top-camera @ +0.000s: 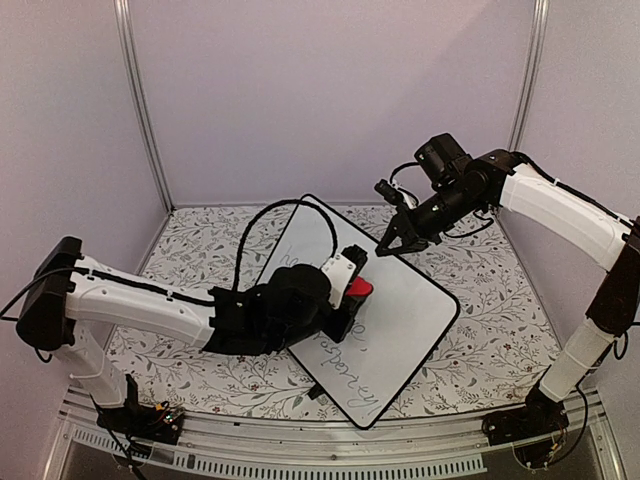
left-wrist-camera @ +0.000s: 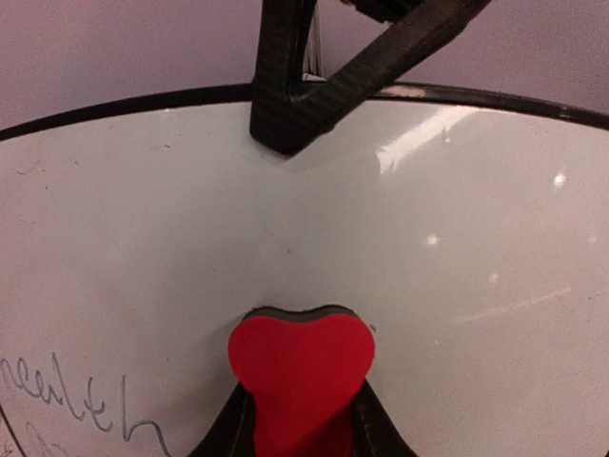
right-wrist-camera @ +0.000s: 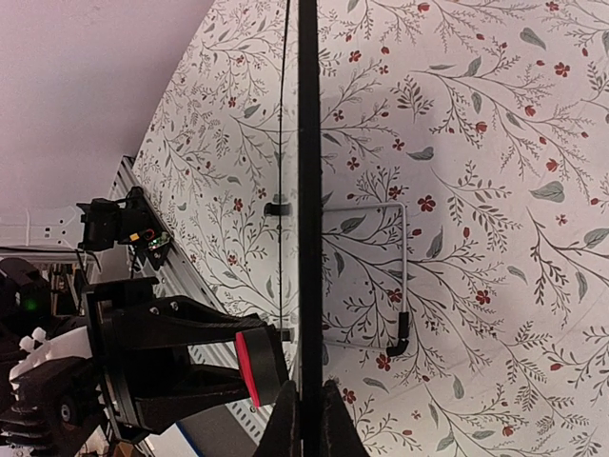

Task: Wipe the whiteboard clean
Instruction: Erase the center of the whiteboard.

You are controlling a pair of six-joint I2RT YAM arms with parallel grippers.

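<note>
floral table (top-camera: 480,330); right gripper (top-camera: 388,244) clamps whiteboard (top-camera: 410,310) rim, left gripper (left-wrist-camera: 304,424) eraser (left-wrist-camera: 301,357)

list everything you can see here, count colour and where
whiteboard: one, white with a black rim, middle of the table on the cloth
handwriting: a few cursive words, dark, near part of the board
eraser: one, red, against the board's surface, between the left jaws
wire stand: one, thin metal with a black tip, sticking out from the board's rim in the right wrist view
tablecloth: one, pale with grey leaves and red flowers, covering the table
left arm: one, white and black, reaching over the board, jaws shut on the eraser
right arm: one, white and black, at the board's far edge, jaws shut on its rim
</note>
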